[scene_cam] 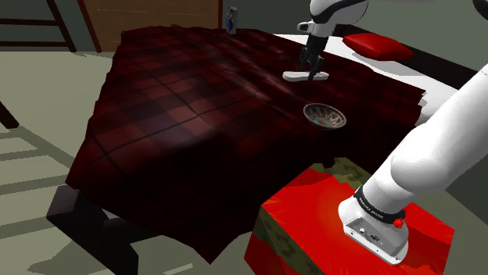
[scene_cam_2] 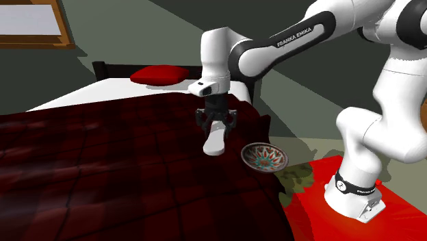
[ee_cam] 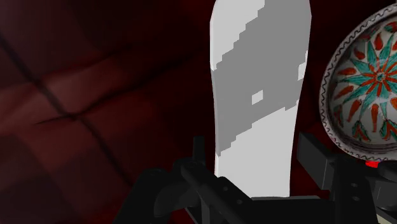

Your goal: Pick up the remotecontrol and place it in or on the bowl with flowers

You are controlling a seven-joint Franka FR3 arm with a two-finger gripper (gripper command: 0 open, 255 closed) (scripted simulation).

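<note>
The remote control (ee_cam: 257, 95) is a stiff, flat, long slab, so expect it to be light and rigid, with smooth faces that could slide between the pads. Take it across the narrow width, as here. A grip this near one end may let the long free part swing, so move gently.

It is drawn plain white with a blocky grey patch on its upper face. The end effector (ee_cam: 254, 159) is open around its near end, one black finger outside each long edge. You cannot tell whether it is clear of the dark red plaid bedspread (scene_cam: 180, 101).

In the shoulder view the remote control (scene_cam: 305, 76) has the bowl (scene_cam: 324, 116) near it at 5 o'clock. The bowl is patterned in teal and orange petals.
</note>
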